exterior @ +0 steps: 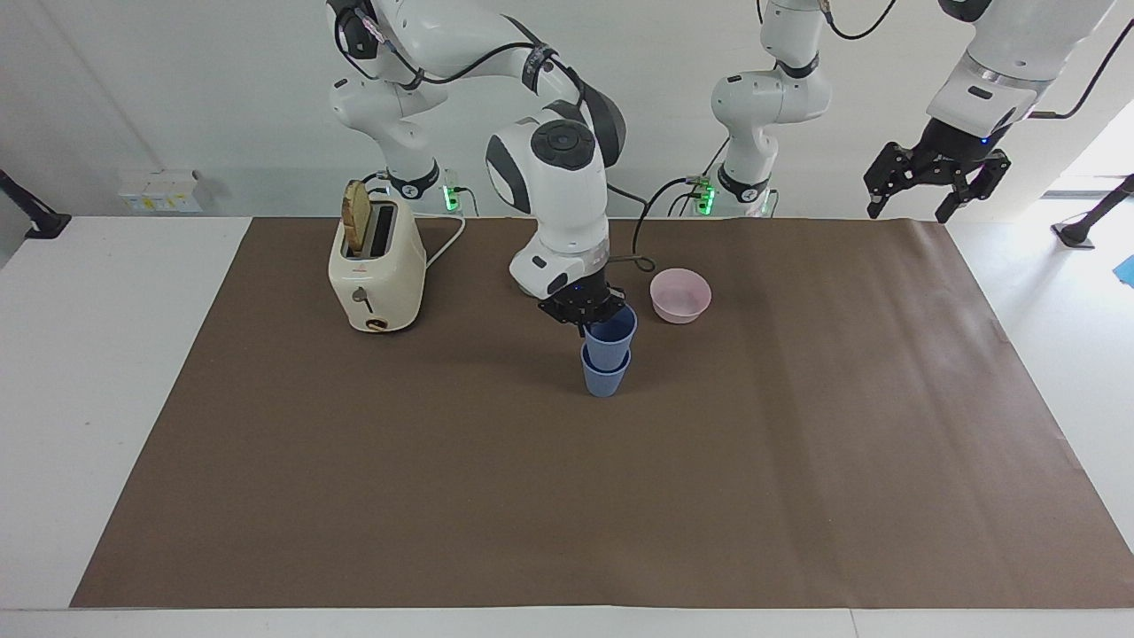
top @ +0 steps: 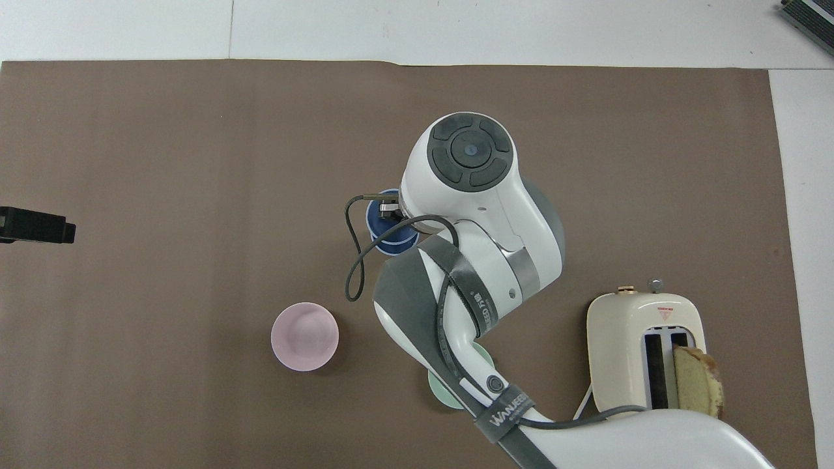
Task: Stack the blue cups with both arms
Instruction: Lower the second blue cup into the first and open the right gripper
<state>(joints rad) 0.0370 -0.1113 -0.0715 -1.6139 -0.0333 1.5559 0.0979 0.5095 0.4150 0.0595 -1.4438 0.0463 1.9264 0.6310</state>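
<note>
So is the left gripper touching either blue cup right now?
No, the left gripper hangs in the air at the left arm's end of the table, apart from the blue cups, where the right gripper is.

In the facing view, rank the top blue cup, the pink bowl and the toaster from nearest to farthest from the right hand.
1. The top blue cup: the right hand is at its rim, mid-table.
2. The pink bowl: beside the cups, toward the left arm's end.
3. The toaster: farthest, toward the right arm's end.
</note>
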